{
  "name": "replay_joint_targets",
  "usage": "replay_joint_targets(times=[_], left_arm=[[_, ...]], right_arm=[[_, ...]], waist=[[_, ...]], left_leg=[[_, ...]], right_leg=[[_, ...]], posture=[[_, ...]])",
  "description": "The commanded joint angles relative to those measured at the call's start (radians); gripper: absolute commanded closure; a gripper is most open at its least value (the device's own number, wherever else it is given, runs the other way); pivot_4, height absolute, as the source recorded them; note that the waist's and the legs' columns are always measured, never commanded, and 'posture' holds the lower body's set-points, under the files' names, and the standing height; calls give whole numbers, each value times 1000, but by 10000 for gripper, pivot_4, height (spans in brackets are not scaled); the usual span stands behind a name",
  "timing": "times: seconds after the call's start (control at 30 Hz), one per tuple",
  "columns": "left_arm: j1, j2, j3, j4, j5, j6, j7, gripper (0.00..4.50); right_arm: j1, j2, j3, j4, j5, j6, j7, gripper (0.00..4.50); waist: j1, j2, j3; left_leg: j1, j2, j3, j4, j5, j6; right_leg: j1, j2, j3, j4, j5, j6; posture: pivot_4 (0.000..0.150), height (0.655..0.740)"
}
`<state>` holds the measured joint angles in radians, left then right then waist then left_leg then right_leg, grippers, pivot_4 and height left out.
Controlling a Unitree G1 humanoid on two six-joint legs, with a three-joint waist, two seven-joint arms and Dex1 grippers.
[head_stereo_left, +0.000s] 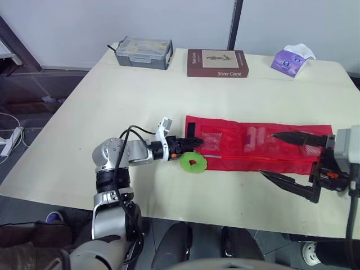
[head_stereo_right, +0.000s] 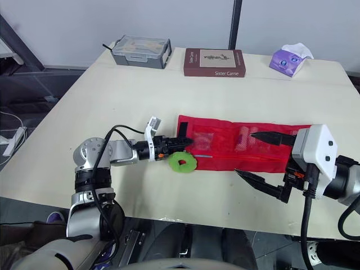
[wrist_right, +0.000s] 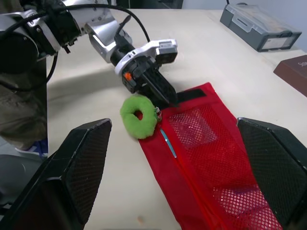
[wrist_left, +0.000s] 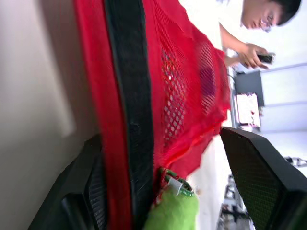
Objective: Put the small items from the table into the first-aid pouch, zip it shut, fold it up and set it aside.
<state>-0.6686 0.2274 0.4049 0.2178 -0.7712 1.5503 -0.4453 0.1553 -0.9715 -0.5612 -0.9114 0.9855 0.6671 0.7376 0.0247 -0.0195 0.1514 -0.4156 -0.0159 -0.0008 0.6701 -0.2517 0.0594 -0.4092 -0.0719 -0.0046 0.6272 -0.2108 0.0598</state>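
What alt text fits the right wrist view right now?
The left gripper meets a corner of a flat red mesh pouch, with a fuzzy green ring beside it on the table. The right gripper, open, frames the scene; a grey case sits farther off.

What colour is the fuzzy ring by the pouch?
The ring is bright green; clearest in right wrist view.

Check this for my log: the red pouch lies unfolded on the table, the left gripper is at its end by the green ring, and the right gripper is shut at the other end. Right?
No: the right gripper is open, jaws wide apart, as the left eye view shows. The rest holds: red pouch unfolded on the table, left gripper at its end by the green ring.
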Motion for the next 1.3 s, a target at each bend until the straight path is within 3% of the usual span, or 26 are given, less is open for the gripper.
replay_joint_targets(times=[0.03,0.33,0.47,0.57,0.67,0.9,1.23,1.3], left_arm=[[-33,-47,120,-20,-43,52,49,9735],[14,-47,235,-19,-187,64,164,9735],[18,-29,229,1,-230,64,189,21157],[17,-3,216,28,-254,64,187,35535],[-6,38,213,86,-256,64,163,44406],[-60,56,207,146,-270,64,145,44406],[-54,-28,211,74,-306,64,202,44406],[-52,-40,216,61,-311,64,217,45000]], right_arm=[[12,27,7,-44,-30,-33,-32,547],[5,56,170,-93,-26,-15,-131,547],[-66,71,286,-80,-30,1,-178,0],[-143,89,404,-62,-69,23,-205,0],[-261,149,584,25,-144,83,-252,0],[-462,343,816,250,-309,214,-375,0],[-537,613,744,388,-233,398,-481,0],[-544,645,734,401,-231,426,-496,5564]], waist=[[-3,0,0],[-9,0,0],[-9,0,0],[-10,0,0],[-14,-1,0],[-11,-2,-1],[-11,-2,-1],[-12,-2,-1]], left_leg=[[0,0,0,0,0,0],[0,0,0,0,1,-1],[0,0,0,0,1,-1],[1,0,0,0,1,-2],[1,0,0,0,2,-3],[0,-1,0,-1,3,-5],[1,-2,-2,-1,4,-6],[1,-3,-2,-1,4,-6]], right_leg=[[0,0,0,0,0,0],[0,0,0,0,0,0],[0,0,0,0,0,0],[0,0,0,1,0,0],[0,1,0,1,0,0],[-2,1,1,2,0,-1],[-2,0,1,5,0,-1],[-2,0,1,5,0,-1]], posture=[[1500,7400],[1500,7400],[1500,7400],[1500,7400],[1500,7400],[1500,7400],[1500,7400],[1500,7400]])
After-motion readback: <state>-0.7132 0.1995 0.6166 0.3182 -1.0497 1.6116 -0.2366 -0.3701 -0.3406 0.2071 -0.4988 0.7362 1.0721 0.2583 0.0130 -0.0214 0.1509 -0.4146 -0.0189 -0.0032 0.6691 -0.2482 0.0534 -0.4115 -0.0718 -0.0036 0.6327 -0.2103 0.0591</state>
